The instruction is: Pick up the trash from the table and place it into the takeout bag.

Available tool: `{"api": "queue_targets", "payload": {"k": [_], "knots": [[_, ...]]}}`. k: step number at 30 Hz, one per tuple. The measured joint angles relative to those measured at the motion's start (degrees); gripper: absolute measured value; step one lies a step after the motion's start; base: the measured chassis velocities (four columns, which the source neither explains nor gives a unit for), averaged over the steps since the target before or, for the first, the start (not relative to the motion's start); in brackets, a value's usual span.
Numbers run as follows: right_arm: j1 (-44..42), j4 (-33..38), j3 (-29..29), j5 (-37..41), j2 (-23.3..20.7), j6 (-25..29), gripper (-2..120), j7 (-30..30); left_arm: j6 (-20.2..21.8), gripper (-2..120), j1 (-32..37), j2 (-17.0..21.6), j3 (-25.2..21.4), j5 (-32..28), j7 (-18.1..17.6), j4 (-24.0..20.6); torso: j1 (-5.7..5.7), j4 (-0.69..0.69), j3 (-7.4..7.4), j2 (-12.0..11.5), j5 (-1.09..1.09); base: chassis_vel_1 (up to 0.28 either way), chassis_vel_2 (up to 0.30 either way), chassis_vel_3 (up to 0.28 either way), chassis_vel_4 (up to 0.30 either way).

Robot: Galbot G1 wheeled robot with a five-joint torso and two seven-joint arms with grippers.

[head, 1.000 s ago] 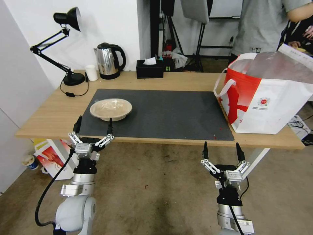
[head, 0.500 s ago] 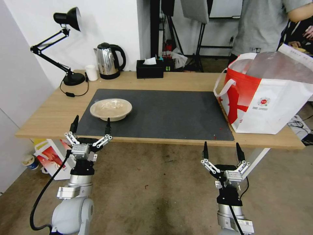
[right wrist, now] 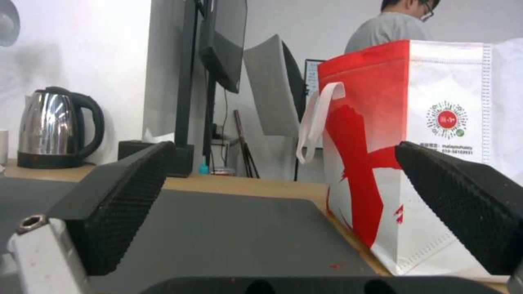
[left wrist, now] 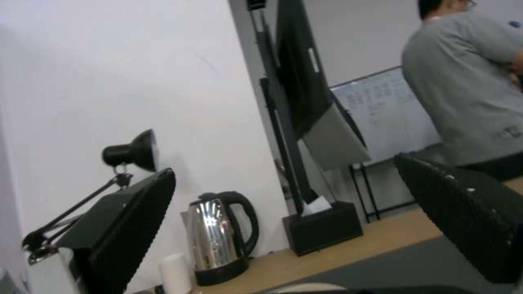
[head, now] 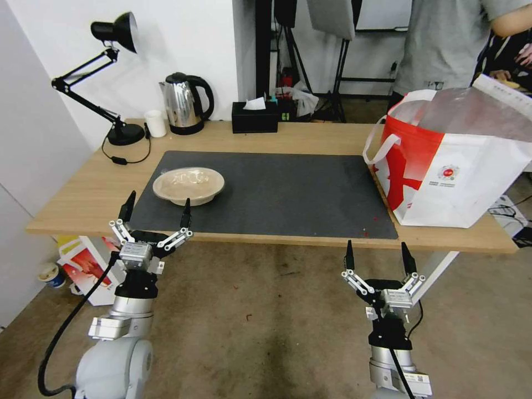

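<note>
Head view: we saw one beige bowl (head: 188, 185) left on the table (head: 72, 194), far from the takeout bag (head: 449, 166). Our left gripper (head: 157, 209) waited just before the bowl, jaws wide, holding nothing. Right wrist view: our right gripper (right wrist: 283, 204) gaped empty near the bag.

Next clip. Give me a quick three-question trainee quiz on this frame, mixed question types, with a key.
1. True or false: the shallow beige bowl lies on the dark grey mat.
2. Which gripper is nearer the bowl? A) left gripper B) right gripper
3. Fill in: the takeout bag stands at the table's ____ end, on the robot's side.

Key: 1 true; 2 A; 3 right.
</note>
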Motion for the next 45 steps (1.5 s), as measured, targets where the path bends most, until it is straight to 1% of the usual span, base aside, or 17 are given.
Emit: {"api": "queue_targets", "payload": {"k": [3, 5, 7, 8, 11, 12, 16, 17, 21, 22, 25, 28, 37, 38, 40, 44, 45], "knots": [[0.0, 0.01, 0.0, 0.01, 0.01, 0.0, 100, 0.0, 1.3, 100, -0.08, 4.18, -0.65, -1.87, -0.01, -0.14, 0.0, 0.0, 0.0, 0.0, -0.01, 0.0, 0.0, 0.0, 0.0], [0.0, 0.01, 0.0, 0.02, 0.01, 0.0, 100, 0.0, 1.52, 100, -0.16, 5.21, -0.79, -2.24, -0.03, -0.08, 0.0, 0.0, 0.0, 0.0, 0.0, 0.0, 0.0, 0.0, 0.0], [0.0, 0.01, 0.0, 0.02, 0.01, 0.0, 100, 0.0, 2.14, 100, -0.39, 8.69, -0.98, -3.32, -0.09, 0.57, 0.0, 0.0, 0.0, 0.0, -0.01, 0.0, 0.0, 0.0, 0.0], [0.0, 0.01, 0.0, 0.02, 0.01, 0.0, 100, 0.0, 2.14, 100, -0.39, 8.69, -0.98, -3.32, -0.09, 0.57, 0.0, 0.0, 0.0, 0.0, -0.01, 0.0, 0.0, 0.0, 0.0], [0.0, 0.01, -0.01, 0.02, 0.01, 0.0, 100, 0.0, 3.02, 100, -0.72, 13.83, -1.37, -5.46, -0.17, 1.7, 0.0, 0.0, 0.0, 0.0, -0.01, 0.0, 0.0, 0.0, 0.0], [0.0, 0.01, -0.01, 0.02, 0.01, 0.0, 100, 0.0, 3.02, 100, -0.72, 13.83, -1.37, -5.46, -0.17, 1.7, 0.0, 0.0, 0.0, 0.0, -0.01, 0.0, 0.0, 0.0, 0.0], [0.0, 0.01, -0.01, 0.02, 0.01, 0.0, 100, 0.0, 3.55, 100, -1.7, 19.58, -2.25, -7.72, -0.22, 3.36, 0.0, 0.0, 0.0, 0.0, -0.01, 0.0, 0.0, 0.0, 0.0], [0.0, 0.01, -0.01, 0.02, 0.01, 0.0, 100, 0.0, 3.55, 100, -1.7, 19.58, -2.25, -7.72, -0.22, 3.36, 0.0, 0.0, 0.0, 0.0, -0.01, 0.0, 0.0, 0.0, 0.0], [0.0, 0.01, -0.01, 0.02, 0.01, 0.0, 100, 0.0, 4.49, 100, -2.74, 25.53, -2.25, -9.49, -0.23, 4.88, 0.0, 0.0, 0.0, 0.0, 0.0, 0.0, 0.0, 0.0, 0.0], [0.0, 0.01, -0.01, 0.02, 0.01, 0.0, 100, 0.0, 4.49, 100, -2.74, 25.53, -2.25, -9.49, -0.23, 4.88, 0.0, 0.0, 0.0, 0.0, 0.0, 0.0, 0.0, 0.0, 0.0], [0.0, 0.01, -0.01, 0.02, 0.01, 0.0, 100, 0.0, 4.53, 100, -3.78, 29.31, -1.43, -9.74, -0.15, 6.82, 0.0, -0.01, 0.0, 0.0, 0.0, 0.0, 0.0, 0.0, 0.0], [0.0, 0.01, -0.02, 0.02, 0.01, 0.0, 100, 0.0, 4.53, 100, -4.38, 31.28, -0.78, -9.9, -0.07, 8.03, 0.0, 0.0, 0.0, 0.0, -0.01, 0.0, 0.0, 0.0, 0.0], [0.0, 0.01, -0.01, 0.02, 0.01, 0.0, 100, 0.0, 4.63, 100, -7.96, 38.31, 1.0, -12.58, 2.23, 12.37, 0.0, 0.0, 0.0, 0.0, -0.01, 0.0, 0.0, 0.0, 0.0], [0.0, 0.01, -0.01, 0.02, 0.01, 0.0, 100, 0.0, 4.73, 100, -8.93, 40.2, 1.42, -12.85, 3.07, 13.15, 0.0, -0.01, 0.0, 0.0, -0.01, 0.0, 0.0, 0.0, 0.0], [0.0, 0.01, -0.01, 0.02, 0.01, 0.0, 100, 0.0, 4.76, 100, -9.34, 41.27, 1.67, -13.01, 3.56, 13.53, 0.0, -0.01, 0.0, 0.0, -0.01, 0.0, 0.0, 0.0, 0.0], [0.0, 0.01, -0.01, 0.02, 0.01, 0.0, 100, 0.0, 4.79, 100, -11.05, 46.27, 2.55, -13.51, 6.23, 15.58, 0.0, 0.0, 0.0, 0.0, 0.0, 0.0, 0.0, 0.0, 0.0], [0.0, 0.01, -0.01, 0.02, 0.01, 0.0, 100, 0.0, 4.79, 100, -11.05, 46.27, 2.55, -13.51, 6.23, 15.58, 0.0, 0.0, 0.0, 0.0, 0.0, 0.0, 0.0, 0.0, 0.0]]}}
